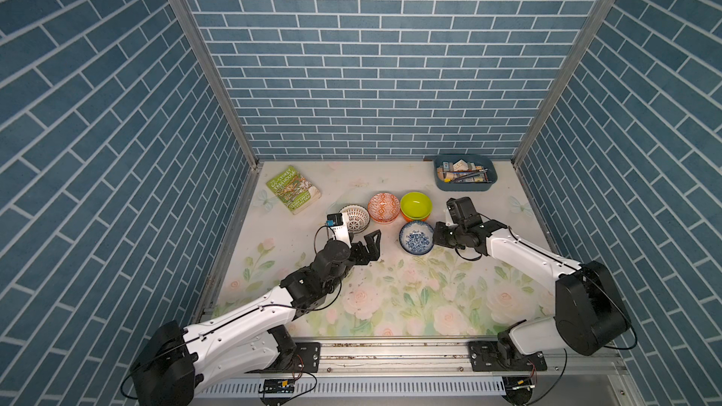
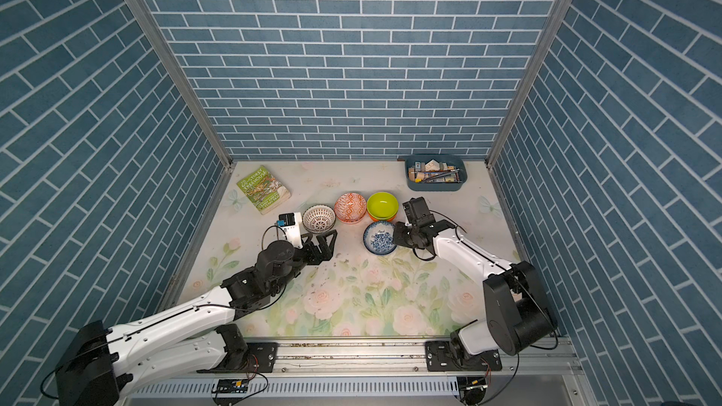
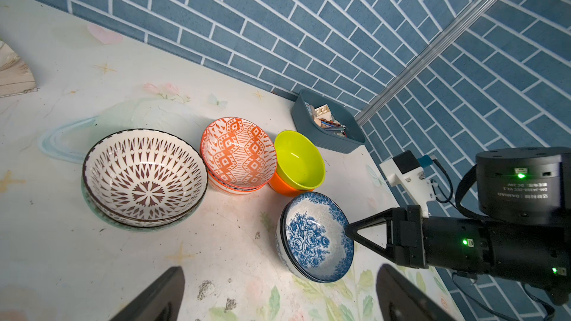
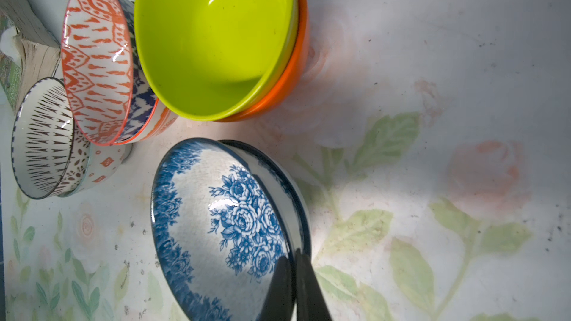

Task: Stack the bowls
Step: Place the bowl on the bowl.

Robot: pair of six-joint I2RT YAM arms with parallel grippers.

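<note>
- A table (image 1: 390,306) printed with pale pink roses and green leaves is filling the floor of a booth. Blue brick-patterned walls (image 1: 371,52) are closing it in on 3 sides.
- A green book (image 1: 293,189) is lying toward 11 o'clock. A blue-grey tray (image 1: 464,186) of small items is sitting in the 1 o'clock corner.
- The bowls are sitting as 4 nested pairs a little toward 12 o'clock of the table's middle. All mouths are facing up, and being round they are showing no long axis.
- The black-and-white lattice bowl (image 1: 354,218) is resting inside the grey-green bowl (image 3: 102,216).
- At its 3 o'clock, the orange-and-white patterned bowl (image 1: 384,207) is sitting in another bowl (image 3: 234,188).
- At 3 o'clock again, the lime green bowl (image 1: 416,204) is nesting in the orange bowl (image 3: 284,188).
- The blue floral bowl (image 1: 416,238) is lying in a second blue floral bowl (image 3: 279,242), just at 6 o'clock of the lime pair.
- The right gripper (image 3: 350,230) is reaching in from 3 o'clock and clenching the blue floral bowl's rim.
- The left gripper (image 1: 375,244) is hanging released, jaws spread wide, over bare table at 6 o'clock of the patterned pair.
</note>
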